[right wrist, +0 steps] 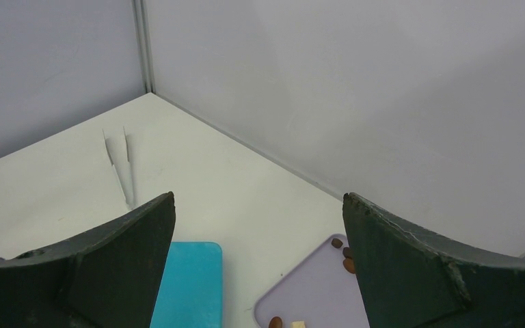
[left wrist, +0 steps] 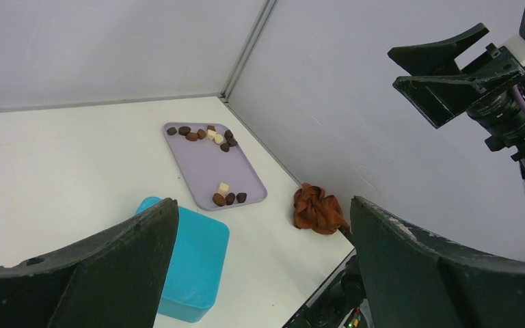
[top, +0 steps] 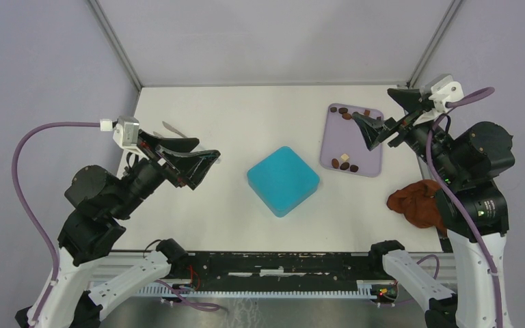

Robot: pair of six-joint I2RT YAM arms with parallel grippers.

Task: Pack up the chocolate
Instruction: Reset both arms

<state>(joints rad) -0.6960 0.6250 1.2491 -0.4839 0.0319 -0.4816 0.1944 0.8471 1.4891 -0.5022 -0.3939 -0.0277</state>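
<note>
- Chocolates (top: pixel 345 162): loose on purple tray (top: pixel 369 147), far right.
- Blue box (top: pixel 283 180): closed, centre counter.
- Left tool (top: pixel 202 164), right tool (top: pixel 376 130): spread, empty.

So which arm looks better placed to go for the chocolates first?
Probably the right. The right gripper hangs open directly above the purple tray holding the chocolates, while the left gripper hovers left of the blue box.
</note>
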